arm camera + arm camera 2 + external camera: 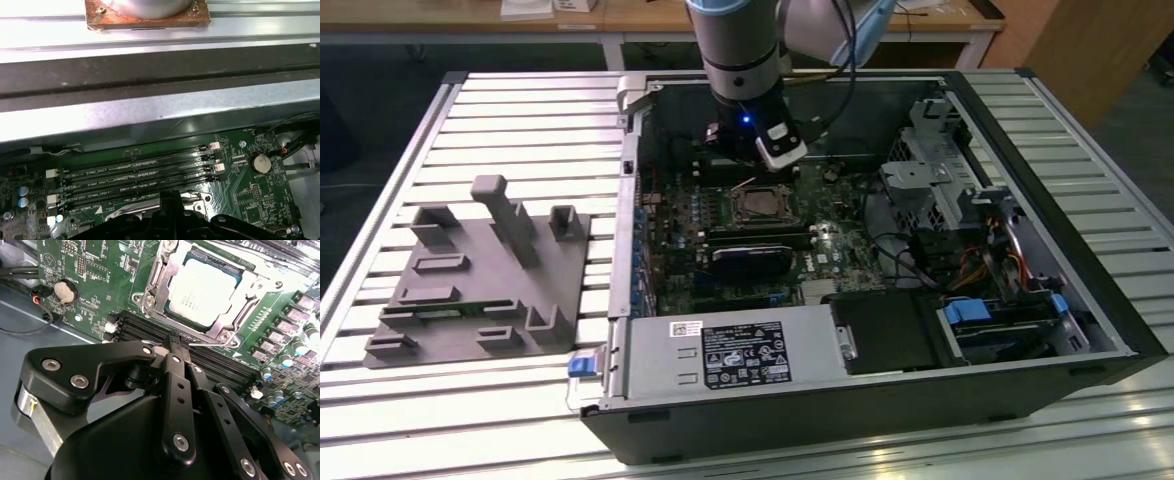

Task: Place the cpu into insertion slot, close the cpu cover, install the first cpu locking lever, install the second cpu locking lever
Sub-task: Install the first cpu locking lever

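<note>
A slatted metal table [507, 110] carries an open computer case [620, 250]. The chip [205, 292] lies in the socket [142, 299] with the cover [215, 332] closed over it. Just beside the socket, the gripper [178, 342] is pinched together at a thin wire lever [212, 344]; whether it actually grips the lever cannot be told. The lever looks stiff, springy and slippery, and is best taken at its free end.

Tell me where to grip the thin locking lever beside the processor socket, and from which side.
Grip the lever at its free end, beside the shut tool, on the side of the socket facing the memory slots. It is a thin bare rod there, so pinching across it from above looks best.
</note>
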Tool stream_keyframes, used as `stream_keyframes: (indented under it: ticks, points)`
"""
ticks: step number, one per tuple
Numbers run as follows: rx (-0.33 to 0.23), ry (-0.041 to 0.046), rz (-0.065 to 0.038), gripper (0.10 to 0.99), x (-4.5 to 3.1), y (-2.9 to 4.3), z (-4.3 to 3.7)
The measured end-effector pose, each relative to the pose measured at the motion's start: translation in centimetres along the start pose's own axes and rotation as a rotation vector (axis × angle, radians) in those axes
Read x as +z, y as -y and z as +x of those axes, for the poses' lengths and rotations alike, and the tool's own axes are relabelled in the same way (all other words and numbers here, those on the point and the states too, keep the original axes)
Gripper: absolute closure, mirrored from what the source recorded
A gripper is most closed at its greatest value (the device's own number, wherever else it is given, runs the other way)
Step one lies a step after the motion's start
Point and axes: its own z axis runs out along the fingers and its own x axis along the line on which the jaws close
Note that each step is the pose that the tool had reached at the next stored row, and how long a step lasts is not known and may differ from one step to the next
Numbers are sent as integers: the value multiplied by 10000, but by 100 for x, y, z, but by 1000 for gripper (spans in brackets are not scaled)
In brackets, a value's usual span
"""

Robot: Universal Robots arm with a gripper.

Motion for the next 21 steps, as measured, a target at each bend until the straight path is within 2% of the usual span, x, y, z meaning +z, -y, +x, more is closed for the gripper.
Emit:
stream_keyframes:
  ticks: [11,16,17,20,21]
  points:
    - [78,44,134,980,51,-70,-18]
    - [73,50,139,980,54,-69,-18]
    - [69,86,139,980,60,-68,-16]
    - [38,276,159,980,79,-62,-11]
    - [35,300,157,980,84,-60,-6]
